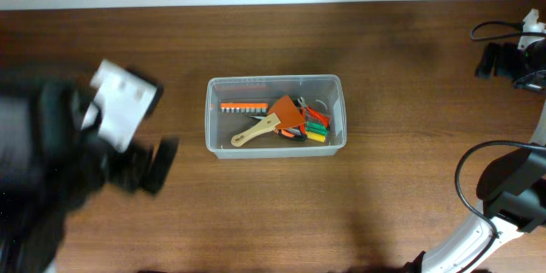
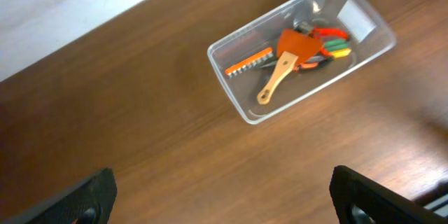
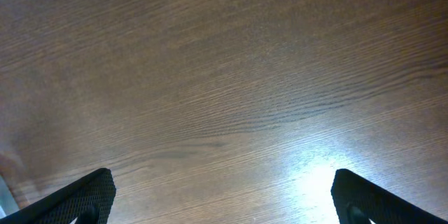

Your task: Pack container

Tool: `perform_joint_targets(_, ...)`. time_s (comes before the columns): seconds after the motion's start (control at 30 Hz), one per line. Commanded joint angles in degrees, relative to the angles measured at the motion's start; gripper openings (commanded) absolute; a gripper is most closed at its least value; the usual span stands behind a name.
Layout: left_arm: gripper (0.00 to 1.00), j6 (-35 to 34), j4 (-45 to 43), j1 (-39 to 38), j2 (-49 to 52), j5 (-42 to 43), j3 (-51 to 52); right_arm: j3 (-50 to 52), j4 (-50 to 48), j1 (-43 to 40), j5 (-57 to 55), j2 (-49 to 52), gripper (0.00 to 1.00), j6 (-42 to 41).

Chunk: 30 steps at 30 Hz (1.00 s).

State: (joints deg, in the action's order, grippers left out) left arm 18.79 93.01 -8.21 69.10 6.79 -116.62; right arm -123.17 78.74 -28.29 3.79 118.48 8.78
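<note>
Packed container (image 1: 275, 147) on table (image 1: 256, 222)

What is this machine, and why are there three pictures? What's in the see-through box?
It is a robot with two arms at a wooden table. One picture comes from a camera looking straight down. The other two come from little cameras on the robot's wrists, so you see black fingertips at the bottom corners. The left gripper and the right gripper are both open and hold nothing. The right one sees only bare wood. In the middle stands the container, a clear plastic box. Inside lie an orange scraper with a wooden handle, a strip of orange bits and some colourful small tools. The big dark blur on the left of the top picture is the left arm.
</note>
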Motion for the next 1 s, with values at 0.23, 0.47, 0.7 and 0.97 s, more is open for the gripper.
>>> perform_joint_targets(0.23, 0.99, -13.2, -16.8, 0.1, -26.6, 2.0, 33.0, 0.3, -0.2, 0.2, 0.3, 0.0, 0.99, -0.5)
perform_joint_targets(0.47, 0.99, -26.5, -40.0, 0.1, -31.6, 2.9, 59.7, 0.3, -0.2, 0.2, 0.3, 0.0, 0.99, -0.5)
perform_joint_targets(0.7, 0.99, -27.1, -40.9, 0.1, -27.9, 2.8, 67.1, 0.3, -0.2, 0.2, 0.3, 0.0, 0.99, -0.5)
perform_joint_targets(0.97, 0.99, -26.6, -41.4, 0.1, -25.6, -4.3, 67.2, 0.3, -0.2, 0.2, 0.3, 0.0, 0.99, -0.5)
